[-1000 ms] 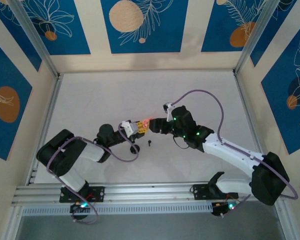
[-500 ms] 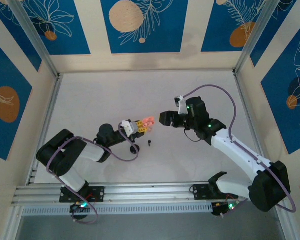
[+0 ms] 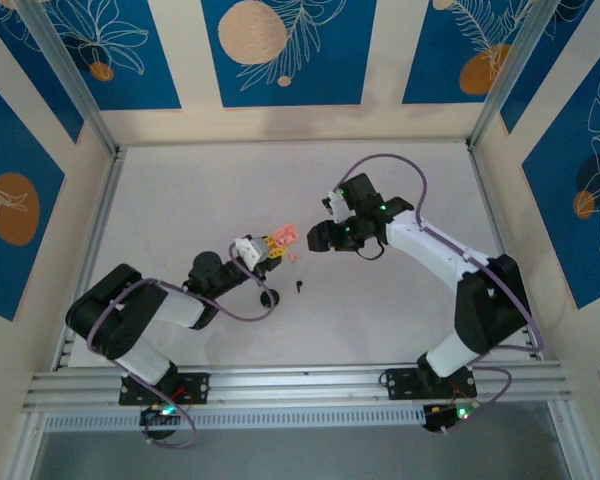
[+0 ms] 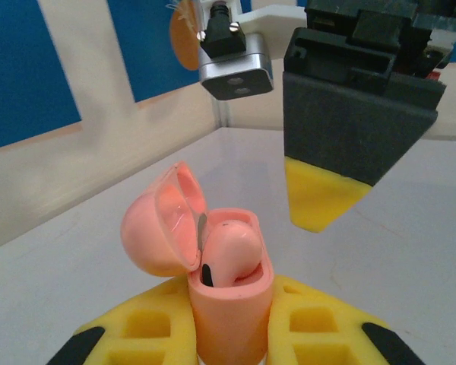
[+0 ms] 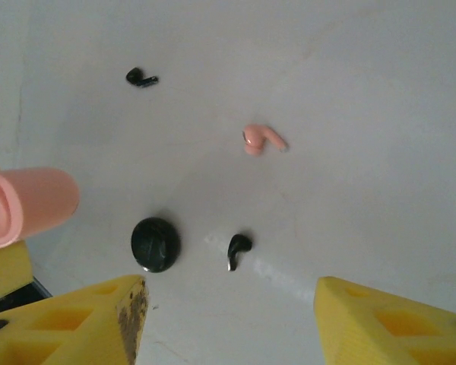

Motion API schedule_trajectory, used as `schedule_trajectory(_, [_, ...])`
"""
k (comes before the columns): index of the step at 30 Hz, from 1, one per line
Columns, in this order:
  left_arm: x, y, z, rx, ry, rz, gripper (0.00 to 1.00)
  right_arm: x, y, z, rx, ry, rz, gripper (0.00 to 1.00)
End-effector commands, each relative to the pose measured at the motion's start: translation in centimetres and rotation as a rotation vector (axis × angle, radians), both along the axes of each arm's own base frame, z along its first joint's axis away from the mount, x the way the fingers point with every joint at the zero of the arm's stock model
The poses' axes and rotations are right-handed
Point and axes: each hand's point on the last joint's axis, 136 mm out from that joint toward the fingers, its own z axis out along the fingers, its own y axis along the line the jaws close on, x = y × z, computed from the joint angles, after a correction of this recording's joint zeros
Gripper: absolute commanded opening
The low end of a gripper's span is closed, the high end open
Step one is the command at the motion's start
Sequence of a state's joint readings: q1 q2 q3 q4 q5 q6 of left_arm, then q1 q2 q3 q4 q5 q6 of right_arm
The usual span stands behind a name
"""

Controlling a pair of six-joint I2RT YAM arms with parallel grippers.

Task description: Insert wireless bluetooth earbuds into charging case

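Open pink case (image 4: 229,293) is clamped between left gripper (image 3: 270,246) fingers, one pink earbud (image 4: 234,249) seated inside; right gripper (image 5: 228,304) fingers are spread apart, unloaded.

Pink case (image 4: 230,304) cut off below

A pale grey table (image 3: 210,190) spreads beneath the left fingers (image 3: 271,243), edged by aluminium rails (image 3: 280,385). Beyond the fingers rises a cream wall (image 3: 380,70) with blue panels (image 3: 280,50) printed with orange circles and white leaf outlines. Matching walls stand on either side. The light is soft and even.
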State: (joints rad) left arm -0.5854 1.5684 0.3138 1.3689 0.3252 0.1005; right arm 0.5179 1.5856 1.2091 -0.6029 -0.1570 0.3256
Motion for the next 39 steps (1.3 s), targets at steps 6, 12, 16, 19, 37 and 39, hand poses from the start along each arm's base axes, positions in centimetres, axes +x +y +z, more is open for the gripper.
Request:
schedule_trajectory(6, [0.4,4.4,0.6,-0.067,0.030,0.113,0.14,0.6,2.6,-0.8,-0.034,-0.300,0.561,0.64])
schedule_trajectory(12, [0.9,6.7,-0.1,-0.065,0.051,0.203,0.14,1.1,3.7,-2.8,-0.058,-0.429,0.858,0.62])
schedule_trajectory(16, [1.0,7.4,-0.4,-0.033,0.062,0.232,0.14,1.4,4.2,-5.0,-0.092,-0.455,0.994,0.60])
schedule_trajectory(19, [1.0,7.8,-0.5,-0.005,0.063,0.248,0.14,1.4,4.7,-6.5,-0.108,-0.482,1.081,0.59])
schedule_trajectory(37, [1.2,8.5,-0.7,0.044,0.084,0.269,0.15,3.4,6.3,-10.8,-0.192,-0.590,1.320,0.56])
schedule_trajectory(39, [1.2,8.5,-0.6,0.045,0.084,0.269,0.15,3.4,6.5,-11.0,-0.186,-0.583,1.328,0.55])
